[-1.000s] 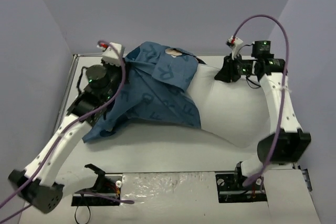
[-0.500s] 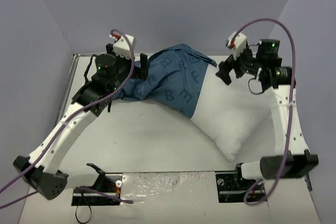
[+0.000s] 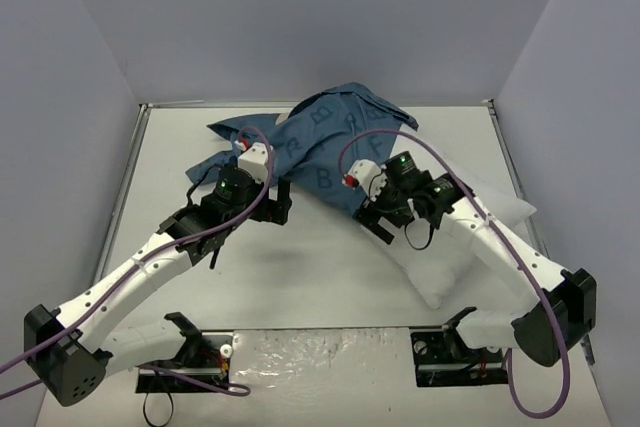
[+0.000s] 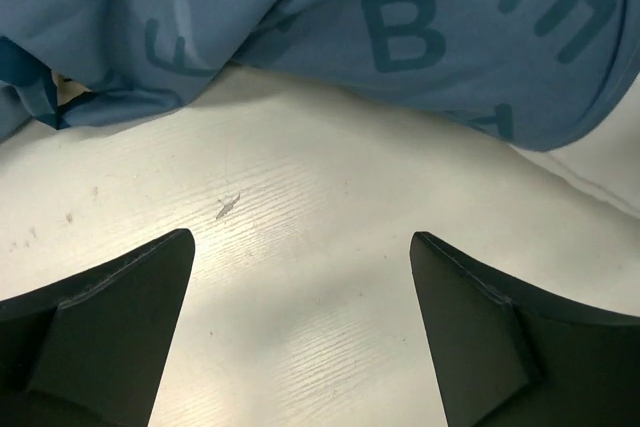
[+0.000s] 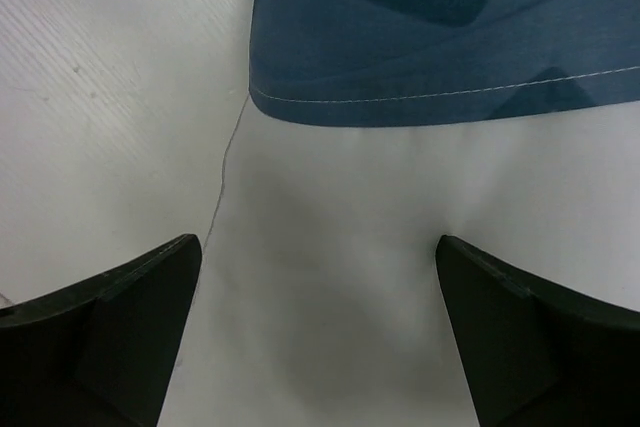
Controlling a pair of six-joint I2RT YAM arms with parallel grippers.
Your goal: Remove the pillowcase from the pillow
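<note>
Right wrist view: right gripper [image 5: 318,247] has jaws apart, empty. Clamping pillow [image 5: 400,187] with pillowcase [image 5: 450,47] hem would drag both.

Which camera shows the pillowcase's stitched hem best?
The right wrist view: the pillowcase hem, with pale stitching, runs sharp and close across the pillow. The top view shows the whole pillowcase but no stitching; the left wrist view shows only its lettered folds.

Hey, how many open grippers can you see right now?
2. The left gripper hangs open over the table beside the pillowcase; the right gripper is open over the pillow, at the pillowcase hem. Neither holds anything.
</note>
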